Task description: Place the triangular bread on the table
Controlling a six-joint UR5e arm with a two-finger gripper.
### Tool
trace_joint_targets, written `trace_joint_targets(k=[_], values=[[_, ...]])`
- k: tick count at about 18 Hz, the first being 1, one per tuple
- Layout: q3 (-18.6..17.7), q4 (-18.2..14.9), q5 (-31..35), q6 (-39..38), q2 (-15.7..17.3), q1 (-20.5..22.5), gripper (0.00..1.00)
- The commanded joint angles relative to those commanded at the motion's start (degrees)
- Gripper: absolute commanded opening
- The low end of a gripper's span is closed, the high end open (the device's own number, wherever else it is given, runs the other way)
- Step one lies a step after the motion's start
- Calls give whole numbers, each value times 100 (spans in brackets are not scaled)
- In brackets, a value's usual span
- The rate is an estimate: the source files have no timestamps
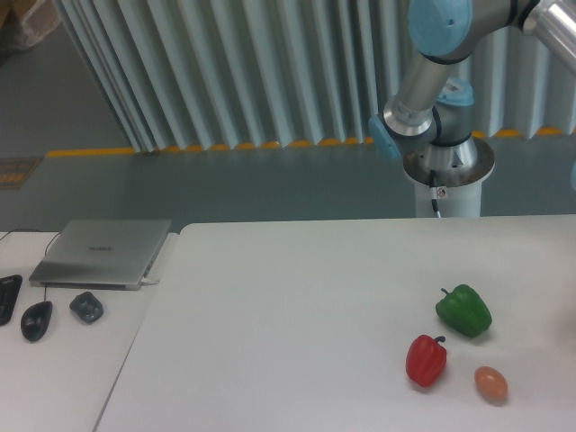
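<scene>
Neither the triangular bread nor the gripper can be found in the fixed camera view: only the arm's base and lower joints (pixel 432 117) are seen at the far right, with the upper link running out of the top right corner, so it cannot be told whether the claw is spread, pressed together or pinching the bread. The bread is presumably held out of frame, though this is a judgement and not something shown. On the table (pixel 297 315) a green pepper (pixel 464 310), a red pepper (pixel 427 360) and a small brownish-orange egg-shaped thing (pixel 490 383) are grouped near the right edge, close to one another but apart. If the bread is brought down on that side, one of these could be struck or pushed, and the rounded egg-shaped thing could be set rolling toward the near edge. If it is released from too high, the wedge could bounce or tip onto another face. A descent too far left would bring it toward the adjoining desk, where a laptop (pixel 103 252), a mouse (pixel 36 319) and a small dark object (pixel 86 307) lie. The broad bare middle of the table is judged the safer place.
</scene>
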Motion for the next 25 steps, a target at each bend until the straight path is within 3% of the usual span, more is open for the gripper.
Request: trace_joint_targets(k=[16,17,18,19,21,22,25], values=[[18,0,0,53,-193,-9,100],[18,0,9,44,-194,-9,97],[35,0,9,18,-202,-9,76],[35,-9,26,0,-202,-9,67],[44,-9,26,9,-194,-9,61],[44,-17,35,-9,-194,-9,50],[114,-61,9,17,-150,26,48]])
